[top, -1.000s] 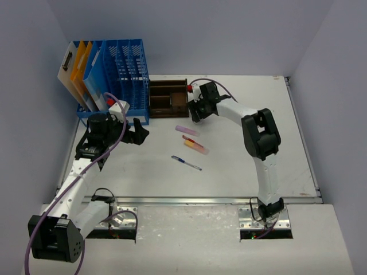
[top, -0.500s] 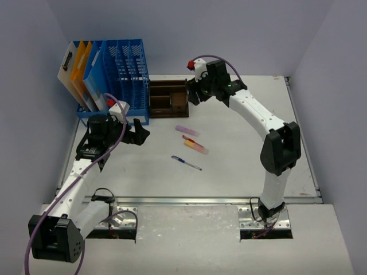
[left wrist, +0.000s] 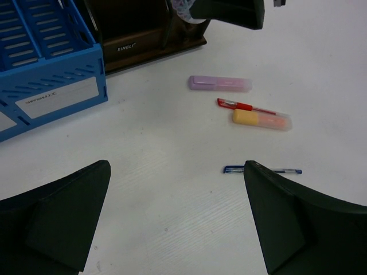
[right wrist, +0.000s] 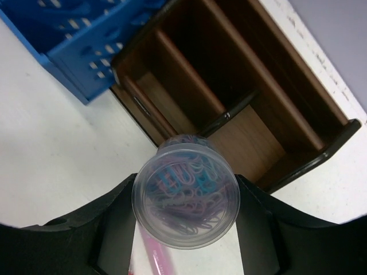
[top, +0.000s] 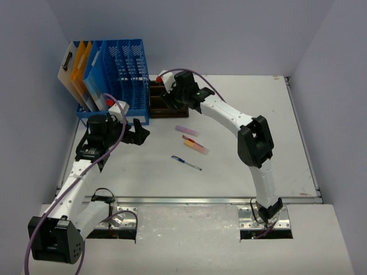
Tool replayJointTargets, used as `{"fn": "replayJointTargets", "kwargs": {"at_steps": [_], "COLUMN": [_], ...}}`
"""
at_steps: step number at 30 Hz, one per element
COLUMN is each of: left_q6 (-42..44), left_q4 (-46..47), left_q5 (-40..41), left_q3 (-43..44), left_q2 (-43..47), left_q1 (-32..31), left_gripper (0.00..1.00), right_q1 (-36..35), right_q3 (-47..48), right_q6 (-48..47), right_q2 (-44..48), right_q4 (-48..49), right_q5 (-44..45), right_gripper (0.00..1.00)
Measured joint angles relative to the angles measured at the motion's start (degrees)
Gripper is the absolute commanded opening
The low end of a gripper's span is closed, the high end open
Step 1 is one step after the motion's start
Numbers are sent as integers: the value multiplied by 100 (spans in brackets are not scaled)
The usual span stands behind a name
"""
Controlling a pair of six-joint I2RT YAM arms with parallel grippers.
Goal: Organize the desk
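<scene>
Four loose items, i.e. purple case, red pen, orange marker, blue pen, sit on desk ahead of wide-open L gripper; R gripper clasps clip cup above tray, not yet dropped.

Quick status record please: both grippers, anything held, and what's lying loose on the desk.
left gripper: open, empty, above the desk
right gripper: shut on clear tub of paper clips, over the wooden tray
loose on desk: purple marker, red pen, orange highlighter, blue pen
blue file rack: beside the tray
</scene>
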State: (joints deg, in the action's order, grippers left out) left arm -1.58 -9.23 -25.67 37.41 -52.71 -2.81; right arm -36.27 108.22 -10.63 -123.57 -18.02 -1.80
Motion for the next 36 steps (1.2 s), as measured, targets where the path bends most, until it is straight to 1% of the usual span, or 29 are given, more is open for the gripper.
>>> {"fn": "replayJointTargets", "kwargs": {"at_steps": [4, 10, 23, 26, 27, 30, 31, 32, 35, 36], "left_q6": [0, 0, 0, 0, 0, 0, 0, 0, 0, 0], "left_q4": [4, 20, 11, 11, 11, 11, 9, 9, 4, 2], "left_q5": [2, 0, 0, 0, 2, 0, 0, 0, 0, 0], "left_q3": [-4, -79, -90, -90, -90, -90, -90, -94, -114, -120], "left_q2": [39, 44, 98, 98, 98, 98, 98, 98, 98, 98], "left_q1": [0, 0, 15, 15, 15, 15, 15, 15, 20, 22], "left_gripper": [100, 100, 100, 100, 100, 100, 100, 100, 100, 100], "right_q1": [28, 87, 289, 348, 356, 358, 358, 358, 358, 358], "right_q3": [-2, -2, -2, 13, 39, 131, 155, 177, 197, 197], "right_q6": [-245, -509, -660, -693, -697, -702, -704, -704, -704, -702], "right_q2": [-243, -260, -522, -573, -590, -678, -699, -717, -748, -752], "right_q4": [0, 223, 566, 656, 671, 726, 743, 756, 817, 820], "right_q5": [186, 282, 282, 256, 243, 249, 245, 247, 258, 262], "right_gripper": [1, 1, 2, 4, 7, 29, 51, 59, 75, 76]}}
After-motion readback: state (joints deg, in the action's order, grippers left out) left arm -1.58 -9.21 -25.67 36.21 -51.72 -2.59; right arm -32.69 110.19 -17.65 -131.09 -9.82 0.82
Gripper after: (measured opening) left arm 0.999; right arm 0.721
